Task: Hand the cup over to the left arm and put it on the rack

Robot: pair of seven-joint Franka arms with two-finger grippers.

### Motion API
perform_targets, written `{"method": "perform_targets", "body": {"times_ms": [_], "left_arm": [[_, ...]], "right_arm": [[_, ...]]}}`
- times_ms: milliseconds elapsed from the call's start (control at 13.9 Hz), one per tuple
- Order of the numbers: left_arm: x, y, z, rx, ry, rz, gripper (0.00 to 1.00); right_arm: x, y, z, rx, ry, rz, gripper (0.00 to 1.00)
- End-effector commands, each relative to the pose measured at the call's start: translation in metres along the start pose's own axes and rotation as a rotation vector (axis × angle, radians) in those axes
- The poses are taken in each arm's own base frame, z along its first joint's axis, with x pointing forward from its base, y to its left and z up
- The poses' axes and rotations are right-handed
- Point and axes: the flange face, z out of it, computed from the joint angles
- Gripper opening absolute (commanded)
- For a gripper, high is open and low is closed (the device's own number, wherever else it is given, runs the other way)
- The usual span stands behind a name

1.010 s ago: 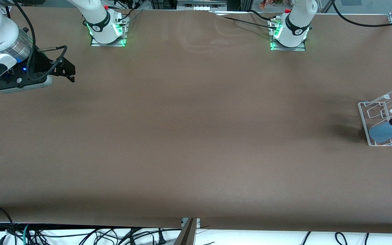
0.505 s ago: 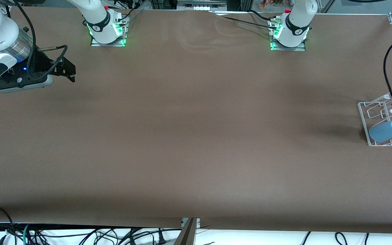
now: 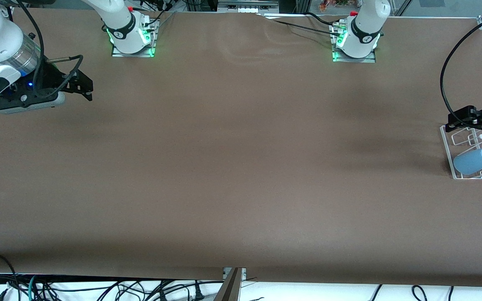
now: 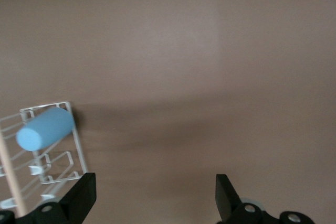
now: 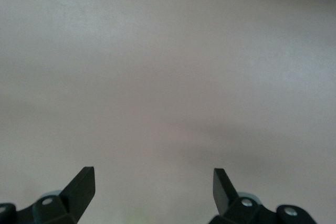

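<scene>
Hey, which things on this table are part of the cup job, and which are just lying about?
Part of the job:
- cup, lying on its side on the rack
- rack, at the left arm's end of the table
- left hand, open, over the rack
- right hand, open, waiting over the right arm's end

Just lying about:
- cables off the table's edge nearest the camera

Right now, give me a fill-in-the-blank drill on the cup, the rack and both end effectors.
1. The cup lies on its side on the ____.
2. The left end effector holds ____.
3. The right end effector's fingers are ____.
4. The rack stands toward the ____ arm's end of the table.

Missing: rack; nothing; open; left
</scene>
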Motion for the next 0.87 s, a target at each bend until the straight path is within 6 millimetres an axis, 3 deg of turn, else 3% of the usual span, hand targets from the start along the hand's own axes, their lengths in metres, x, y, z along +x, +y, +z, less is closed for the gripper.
{"method": "perform_targets", "body": {"times_ms": [0,216,793], "left_arm": [[-0.018,0.016,-0.017,-0.045,-0.007,-0.102,1.0],[-0.024,0.058,-0.025,-0.039,-0.027,-0.151,1.0],[-0.022,0.053,-0.019,-0.001,-0.059,-0.158,1.0]], "right_arm": [[0.001,-0.002,-0.006,0.013,0.009,0.007,0.99],[0.001,-0.002,-0.006,0.013,0.009,0.007,0.99],[0.001,-0.002,-0.005,0.013,0.007,0.007,0.99]]}}
